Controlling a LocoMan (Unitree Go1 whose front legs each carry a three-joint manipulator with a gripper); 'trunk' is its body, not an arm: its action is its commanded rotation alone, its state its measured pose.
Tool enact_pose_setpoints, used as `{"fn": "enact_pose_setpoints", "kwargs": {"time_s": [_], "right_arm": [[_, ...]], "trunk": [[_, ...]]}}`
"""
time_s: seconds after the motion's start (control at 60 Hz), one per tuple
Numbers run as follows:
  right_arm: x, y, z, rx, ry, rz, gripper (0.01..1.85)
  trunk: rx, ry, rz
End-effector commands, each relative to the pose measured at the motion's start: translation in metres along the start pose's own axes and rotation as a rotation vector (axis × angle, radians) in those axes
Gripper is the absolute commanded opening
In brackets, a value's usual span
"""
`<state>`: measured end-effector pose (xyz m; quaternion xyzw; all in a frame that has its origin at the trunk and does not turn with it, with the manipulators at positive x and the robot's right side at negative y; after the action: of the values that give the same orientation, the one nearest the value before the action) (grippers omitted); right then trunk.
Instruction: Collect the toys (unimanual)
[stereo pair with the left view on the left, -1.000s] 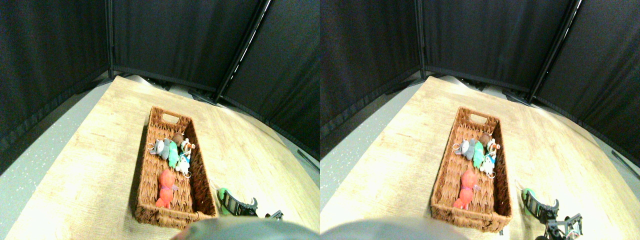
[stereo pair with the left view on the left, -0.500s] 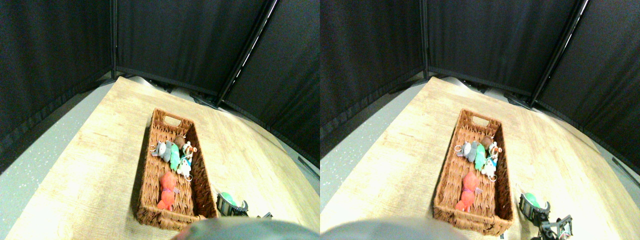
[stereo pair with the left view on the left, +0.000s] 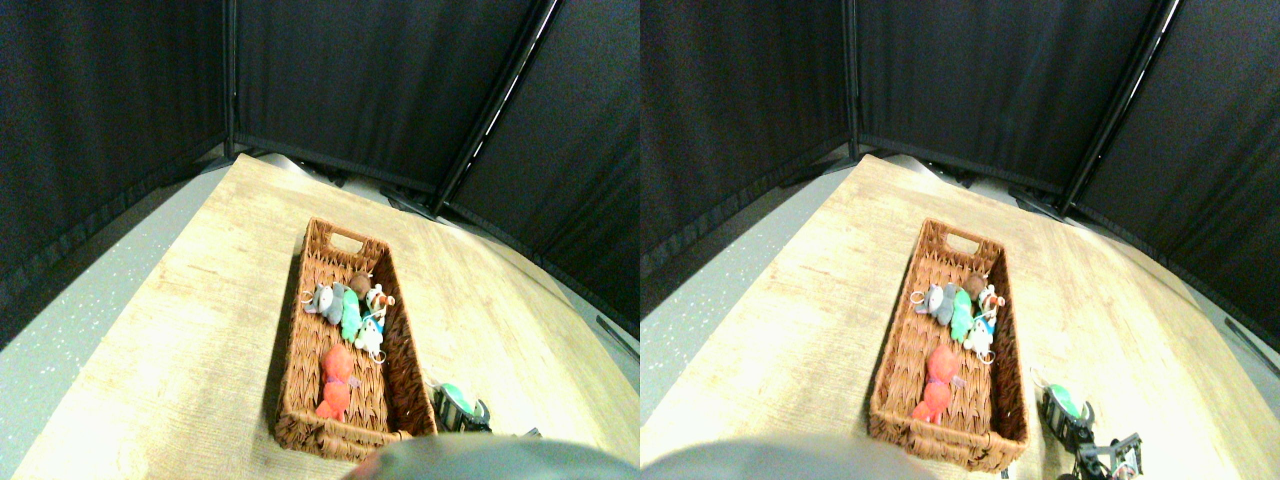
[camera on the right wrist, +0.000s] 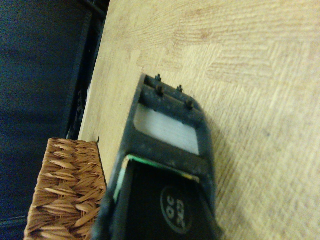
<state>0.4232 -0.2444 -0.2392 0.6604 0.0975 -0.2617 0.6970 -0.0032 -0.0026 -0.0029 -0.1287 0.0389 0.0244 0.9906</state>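
Beside the basket's near right corner, at about five o'clock, you have a mint green toy (stereo pair with the left view on the left: 456, 393) on the wooden table (stereo pair with the left view on the left: 180, 330) with the right gripper (stereo pair with the left view on the left: 462, 412) at it; whether its jaws are apart or clamped on the toy you cannot tell. Inside the wicker basket (stereo pair with the left view on the left: 290, 370) lie an orange-red toy (stereo pair with the left view on the left: 334, 381) toward six o'clock and, toward twelve, a cluster: grey toy (stereo pair with the left view on the left: 322, 298), another green toy (stereo pair with the left view on the left: 350, 315), white-with-blue toy (stereo pair with the left view on the left: 370, 330) and brown toy (stereo pair with the left view on the left: 358, 283). Black curtains (stereo pair with the left view on the left: 350, 80) stand behind.
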Motion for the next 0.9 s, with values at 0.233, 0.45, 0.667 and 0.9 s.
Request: {"fn": "enact_pose_setpoints", "kwargs": {"time_s": [0.233, 0.45, 0.667, 0.9], "right_arm": [[0.0, 0.001, 0.004, -0.009, -0.019, 0.031, 0.24], [-0.003, 0.006, 0.007, -0.045, -0.087, 0.1, 0.06], [-0.005, 0.021, 0.008, -0.106, -0.087, 0.162, 0.06], [-0.012, 0.062, -0.007, -0.219, -0.037, 0.256, 0.06]], "trunk": [[-0.008, 0.009, 0.009], [-0.008, 0.002, 0.008], [-0.006, -0.005, 0.004], [-0.006, -0.025, 0.017]]}}
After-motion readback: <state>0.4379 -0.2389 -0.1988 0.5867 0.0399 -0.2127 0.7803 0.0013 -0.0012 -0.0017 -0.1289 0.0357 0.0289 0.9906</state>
